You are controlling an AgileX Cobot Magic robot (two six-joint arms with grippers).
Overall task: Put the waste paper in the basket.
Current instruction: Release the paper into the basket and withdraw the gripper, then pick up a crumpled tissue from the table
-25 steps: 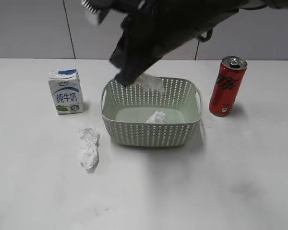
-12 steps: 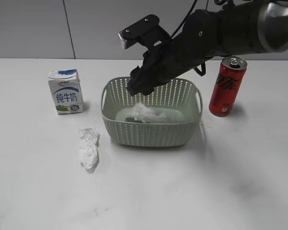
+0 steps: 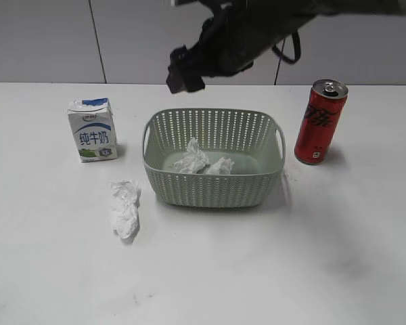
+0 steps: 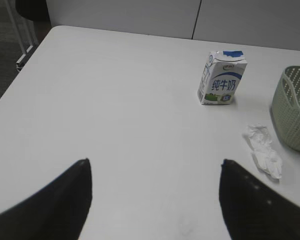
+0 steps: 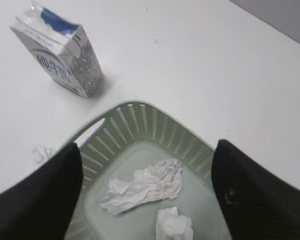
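The pale green basket (image 3: 213, 184) stands mid-table and holds two crumpled white paper wads: a larger one (image 3: 191, 160) and a smaller one (image 3: 221, 166). They show from above in the right wrist view, larger (image 5: 145, 185) and smaller (image 5: 174, 225), inside the basket (image 5: 140, 120). A third wad (image 3: 125, 208) lies on the table left of the basket; it also shows in the left wrist view (image 4: 264, 157). My right gripper (image 3: 184, 71) hangs open and empty above the basket's back left corner (image 5: 147, 150). My left gripper (image 4: 155, 165) is open over bare table, far left of the wad.
A blue-and-white milk carton (image 3: 93, 129) stands left of the basket, behind the loose wad. A red soda can (image 3: 320, 122) stands right of the basket. The white table ends at a grey wall behind.
The larger wad dropped from my right gripper into the basket beside the smaller wad. The right arm then rose up and away from the basket.
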